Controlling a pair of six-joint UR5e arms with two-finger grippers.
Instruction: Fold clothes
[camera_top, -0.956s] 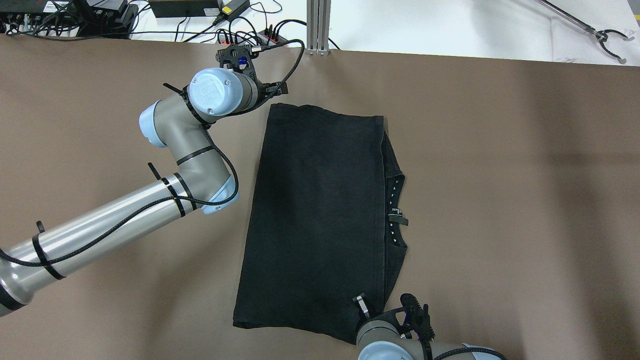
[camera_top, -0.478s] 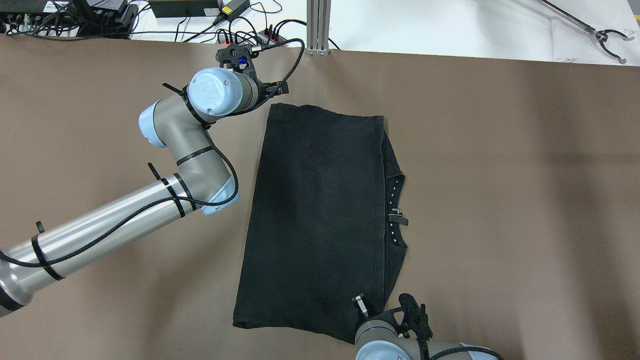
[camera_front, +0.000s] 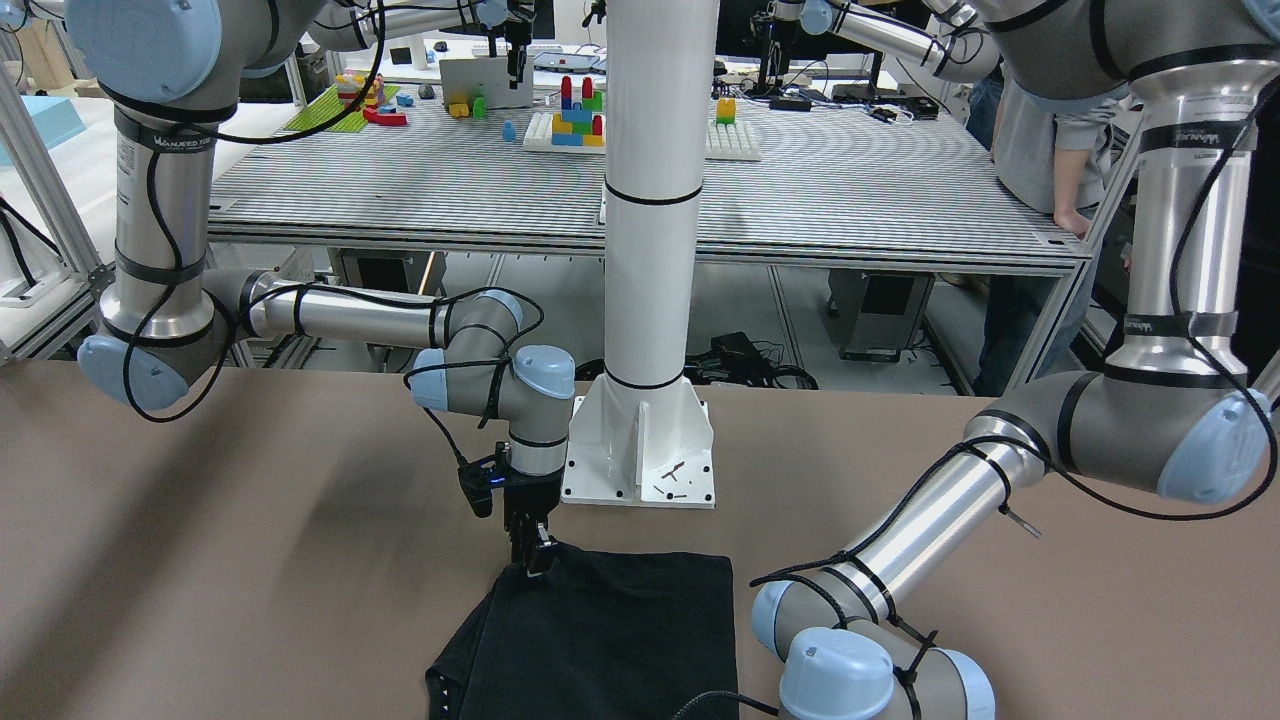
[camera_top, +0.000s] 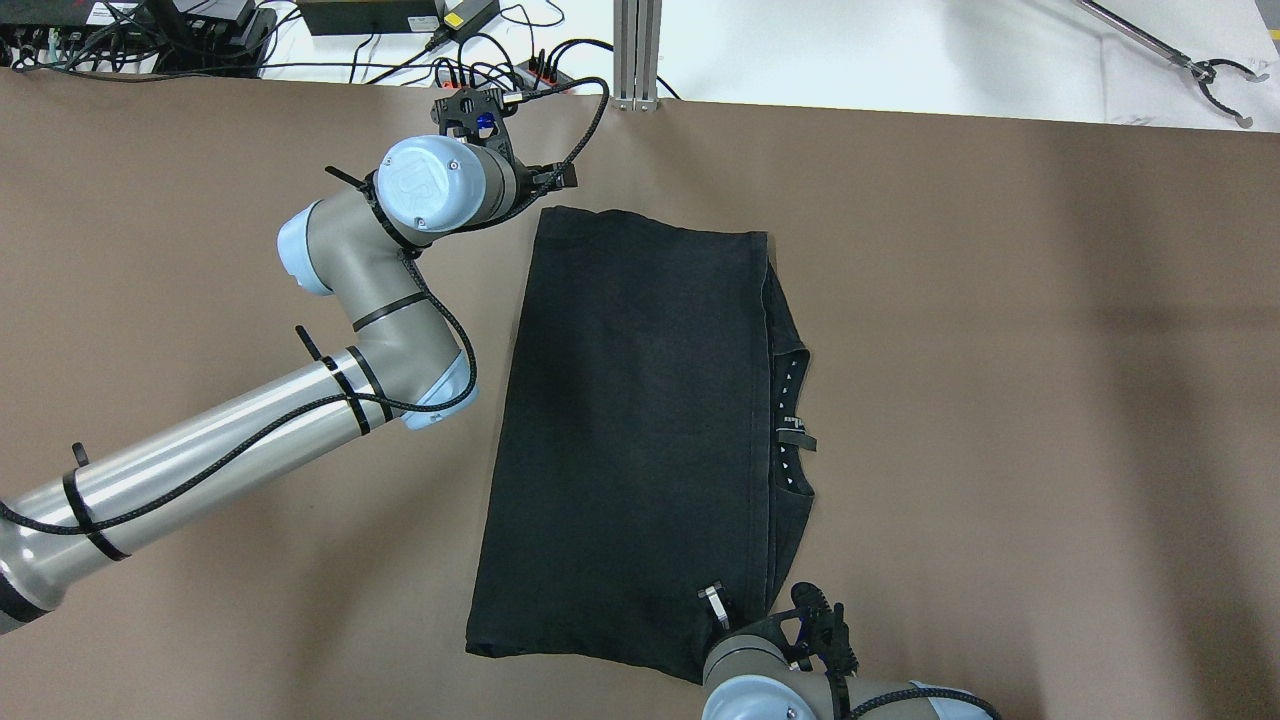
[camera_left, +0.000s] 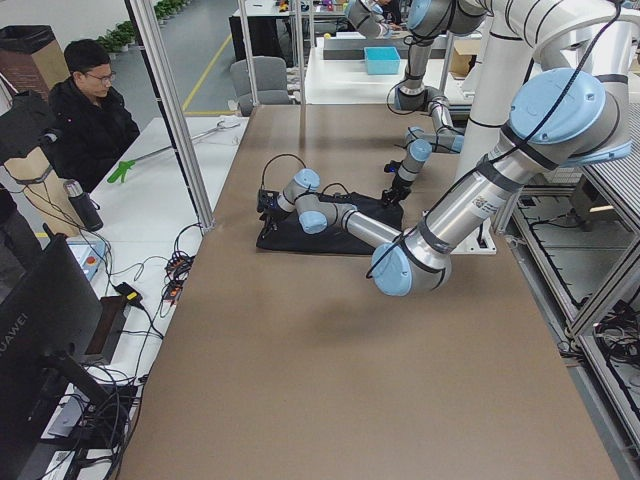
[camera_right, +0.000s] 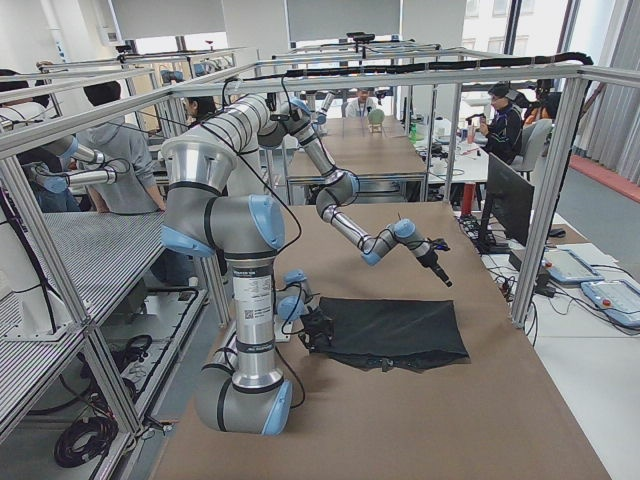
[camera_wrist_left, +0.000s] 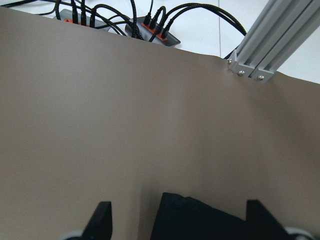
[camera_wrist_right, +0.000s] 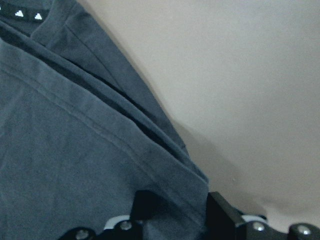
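Where the overhead view shows the black garment (camera_top: 630, 420) flat on the table (camera_top: 1000, 400), brown tabletop on every side, the left wrist view shows the left claw (camera_wrist_left: 180, 220) wide open, empty, over a corner. The right wrist view shows the right claw (camera_wrist_right: 182, 200) narrowed astride the hem, grip unclear.

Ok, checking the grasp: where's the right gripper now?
Overhead view, bottom centre: the right gripper is at the near right corner of the garment; in the front-facing view, just before the pillar base.
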